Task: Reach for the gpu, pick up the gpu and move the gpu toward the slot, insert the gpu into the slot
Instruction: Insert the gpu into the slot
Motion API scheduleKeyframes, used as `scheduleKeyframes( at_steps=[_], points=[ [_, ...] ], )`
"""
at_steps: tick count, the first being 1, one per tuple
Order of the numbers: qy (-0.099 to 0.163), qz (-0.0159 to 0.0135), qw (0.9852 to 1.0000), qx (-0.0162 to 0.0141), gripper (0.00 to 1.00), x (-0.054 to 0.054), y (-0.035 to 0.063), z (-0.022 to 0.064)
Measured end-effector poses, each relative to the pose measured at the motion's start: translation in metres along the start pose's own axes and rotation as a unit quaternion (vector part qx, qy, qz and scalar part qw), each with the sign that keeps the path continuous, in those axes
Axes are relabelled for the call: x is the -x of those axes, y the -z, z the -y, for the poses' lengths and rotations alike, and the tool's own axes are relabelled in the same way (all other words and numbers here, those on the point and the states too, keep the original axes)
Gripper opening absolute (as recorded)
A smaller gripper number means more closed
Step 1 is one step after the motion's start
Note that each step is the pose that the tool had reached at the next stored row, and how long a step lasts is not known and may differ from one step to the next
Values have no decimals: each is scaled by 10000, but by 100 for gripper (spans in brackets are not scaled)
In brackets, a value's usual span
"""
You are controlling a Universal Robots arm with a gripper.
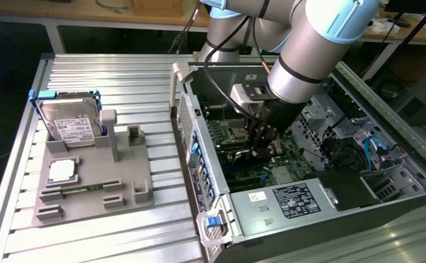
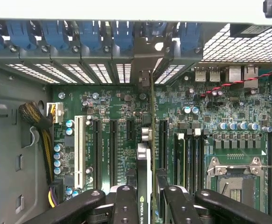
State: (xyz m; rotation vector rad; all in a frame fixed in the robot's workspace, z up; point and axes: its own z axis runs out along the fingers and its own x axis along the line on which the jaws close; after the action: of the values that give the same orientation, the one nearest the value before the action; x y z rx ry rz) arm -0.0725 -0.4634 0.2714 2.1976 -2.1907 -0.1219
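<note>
My gripper [image 1: 262, 143] is down inside the open computer case, over the green motherboard [image 2: 126, 107]. It is shut on the gpu [image 2: 148, 158], which the wrist view shows edge-on as a thin card standing between my two black fingers [image 2: 125, 205]. The card runs from the fingers up to its metal end bracket [image 2: 145, 65] at the case's rear slot openings. It stands between two long black slots [image 2: 112, 149], and the slot under it is hidden by the card. Whether the card is seated in it I cannot tell.
The case wall [image 1: 286, 203] surrounds the gripper. A processor socket [image 2: 234, 179], memory slots and a yellow-black cable bundle [image 2: 38, 121] lie close by. On the exterior view's left, a grey fixture plate [image 1: 96, 203] holds a hard drive [image 1: 70, 123] and a silver chip [image 1: 63, 170].
</note>
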Motion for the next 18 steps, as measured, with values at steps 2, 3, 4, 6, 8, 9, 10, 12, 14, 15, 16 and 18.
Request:
scheduleKeyframes(
  at_steps=[2, 3, 4, 6, 8, 9, 10, 12, 14, 15, 16, 18],
  points=[
    [0, 0, 10000, 0, 27, 0, -1, 0],
    [0, 0, 10000, -1, 27, 0, -2, 0],
    [0, 1, 10000, -1, 27, 0, -2, 0],
    [0, -7, 10000, -5, 27, 0, -3, 1],
    [-3, -41, 10000, -15, 27, 1, -5, 1],
    [-4, -58, 10000, -15, 27, 1, -3, 1],
    [-6, -84, 10000, -17, 27, 1, -2, 0],
    [-9, -117, 9999, -26, 27, 2, -2, 1],
    [-11, -152, 9999, -38, 27, 3, -1, 0],
    [-13, -169, 9998, -43, 27, 3, -1, 0],
    [-14, -185, 9998, -48, 27, 4, -1, 0],
    [-17, -220, 9997, -60, 27, 5, 0, -1]
  ],
)
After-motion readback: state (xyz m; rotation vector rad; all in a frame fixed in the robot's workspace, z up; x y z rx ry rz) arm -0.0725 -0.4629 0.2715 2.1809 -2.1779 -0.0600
